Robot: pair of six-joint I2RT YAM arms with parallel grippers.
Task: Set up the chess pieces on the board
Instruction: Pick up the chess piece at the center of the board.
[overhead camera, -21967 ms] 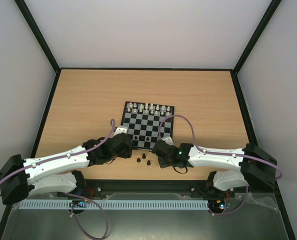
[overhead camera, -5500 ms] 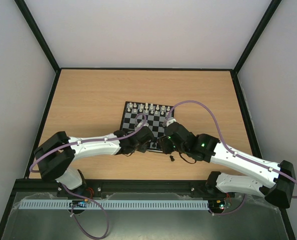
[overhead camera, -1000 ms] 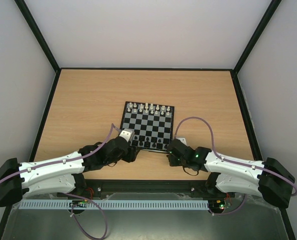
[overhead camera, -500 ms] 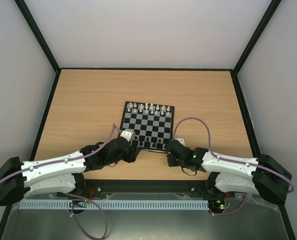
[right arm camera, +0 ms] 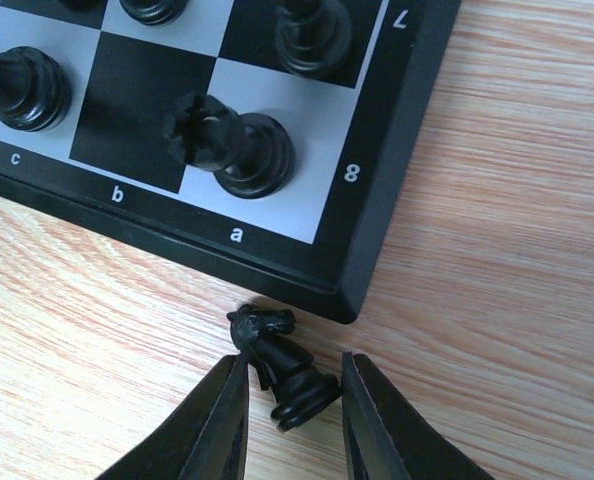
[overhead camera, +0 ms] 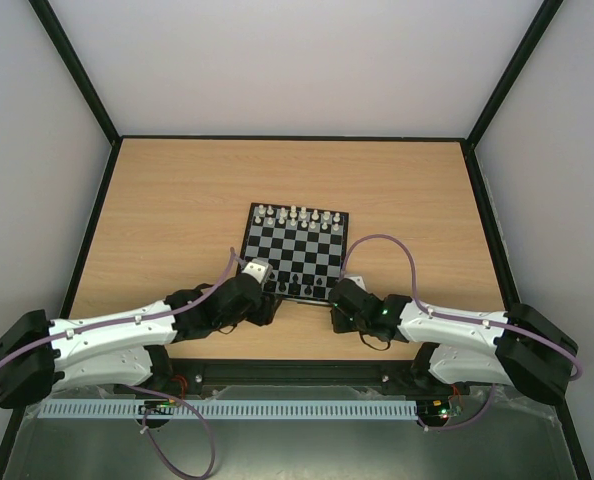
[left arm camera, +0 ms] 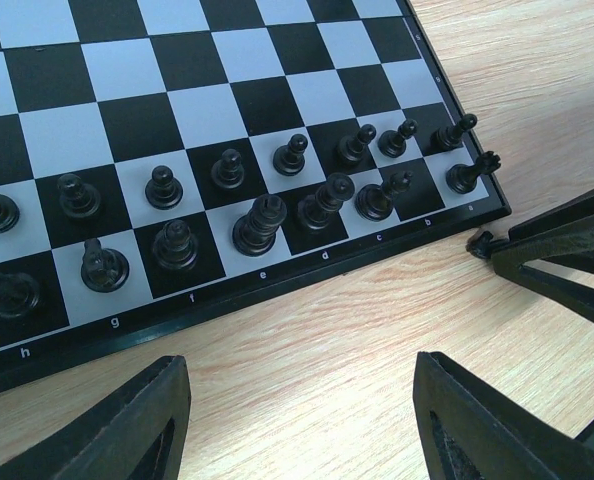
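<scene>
Just off the near right corner of the small black-and-grey checked chessboard point(right arm camera: 397, 170), on the wood-grain surface point(right arm camera: 497, 300), a tiny black knight point(right arm camera: 282, 365) lies tipped, head toward the board, between the right arm's close-set fingers point(right arm camera: 217, 425), whether gripped I cannot tell; the left arm's fingers point(left arm camera: 137, 425) hang parted, empty.

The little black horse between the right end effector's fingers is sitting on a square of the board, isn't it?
Not quite. The black horse is between the right end effector's fingers, but it is on the wooden table, just off the corner of the board, not on a square. The right wrist view shows this.
</scene>
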